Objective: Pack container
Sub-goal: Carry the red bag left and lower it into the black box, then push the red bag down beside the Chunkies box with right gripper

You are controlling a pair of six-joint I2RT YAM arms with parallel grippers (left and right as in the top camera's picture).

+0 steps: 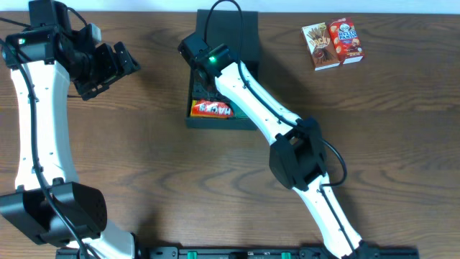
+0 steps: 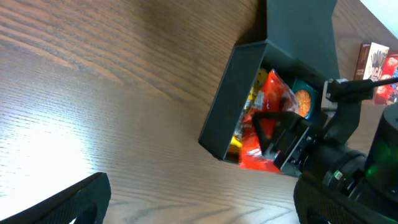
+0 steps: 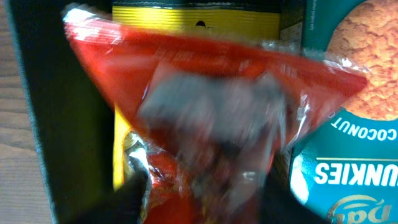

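Now | matte rectangular cardboard container | crinkly red packet inside | right gripper above, grip unclear | left gripper spread

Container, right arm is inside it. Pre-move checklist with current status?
1. Lid of the container folded back, opening free: ok.
2. Red packet over the opening, not outside: ok.
3. Red packet lying flat: not ok, it looks crumpled and raised.
4. Right gripper hold on the red packet: cannot tell, the right wrist view is blurred.
5. Left gripper away from the container: ok, open and off to the side.
6. Everything packed: not ok, two snack boxes lie on the table.
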